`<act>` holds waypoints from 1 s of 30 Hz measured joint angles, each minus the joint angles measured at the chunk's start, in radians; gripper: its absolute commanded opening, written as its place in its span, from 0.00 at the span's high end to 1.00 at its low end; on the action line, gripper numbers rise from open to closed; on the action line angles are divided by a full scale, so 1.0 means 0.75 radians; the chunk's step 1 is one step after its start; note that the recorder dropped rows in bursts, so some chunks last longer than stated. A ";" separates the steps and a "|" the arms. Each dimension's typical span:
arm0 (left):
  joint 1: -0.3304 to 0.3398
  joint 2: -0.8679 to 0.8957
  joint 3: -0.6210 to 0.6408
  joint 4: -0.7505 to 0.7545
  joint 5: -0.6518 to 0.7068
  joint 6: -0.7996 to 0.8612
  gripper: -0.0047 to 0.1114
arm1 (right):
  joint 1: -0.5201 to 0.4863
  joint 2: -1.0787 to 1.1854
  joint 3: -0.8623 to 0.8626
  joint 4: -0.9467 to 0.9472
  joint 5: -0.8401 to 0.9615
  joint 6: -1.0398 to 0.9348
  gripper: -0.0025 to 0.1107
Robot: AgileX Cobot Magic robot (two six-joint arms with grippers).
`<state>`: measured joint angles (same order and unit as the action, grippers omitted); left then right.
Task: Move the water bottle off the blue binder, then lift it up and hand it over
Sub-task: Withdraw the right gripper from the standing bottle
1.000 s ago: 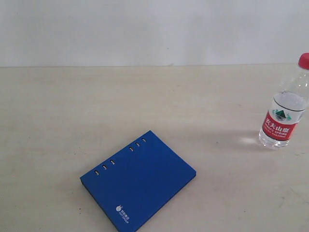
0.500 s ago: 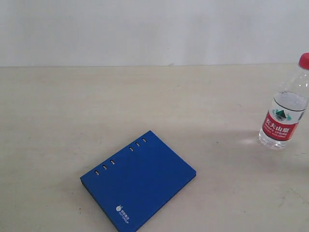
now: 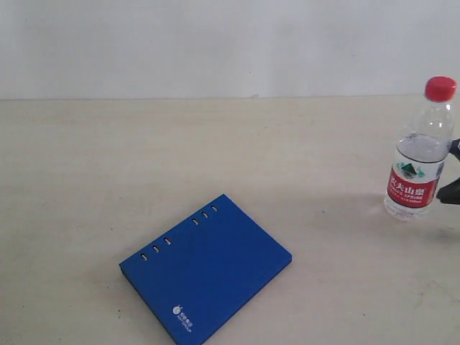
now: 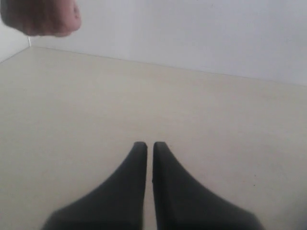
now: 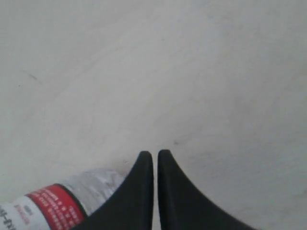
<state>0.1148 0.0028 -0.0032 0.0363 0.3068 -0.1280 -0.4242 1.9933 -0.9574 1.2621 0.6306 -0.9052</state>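
Right wrist view shows the right hand (image 5: 156,155) with its fingers pressed together, holding nothing, and the water bottle (image 5: 55,203) just beside it. The left hand (image 4: 149,145) is also pressed together and empty. One bottle stands upright on the counter (image 3: 108,158), well apart from the one blue binder (image 3: 205,272), which lies flat. The binder looks stiff and fairly light but sits flush, so a pinch across its free edge, opposite the slotted spine, seems best. Its smooth cover may slip.

Bare table (image 3: 93,158) between blue binder (image 3: 208,269) and upright water bottle (image 3: 419,154); right tool (image 5: 156,154) just beside bottle.
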 measured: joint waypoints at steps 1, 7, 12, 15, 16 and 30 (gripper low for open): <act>0.000 0.000 0.000 0.000 0.000 0.000 0.92 | 0.015 0.006 -0.003 0.017 -0.011 0.007 0.98; 0.000 0.000 0.000 0.000 0.000 0.000 0.92 | 0.140 0.043 -0.011 0.256 -0.030 -0.003 0.98; 0.000 0.000 0.000 0.000 0.000 0.000 0.92 | 0.166 0.043 -0.013 0.375 -0.017 -0.009 0.98; 0.000 0.000 0.000 0.000 0.000 0.000 0.92 | 0.166 0.043 -0.028 0.383 -0.018 -0.019 0.98; 0.000 0.000 0.000 0.000 0.000 0.000 0.92 | 0.166 0.040 -0.034 0.386 -0.016 -0.027 0.98; 0.000 0.000 0.000 0.000 0.000 0.000 0.92 | -0.005 -0.335 0.024 0.096 -0.145 -0.084 0.98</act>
<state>0.1148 0.0028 -0.0032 0.0363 0.3068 -0.1280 -0.4279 1.7419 -0.9395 1.3342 0.5218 -0.9680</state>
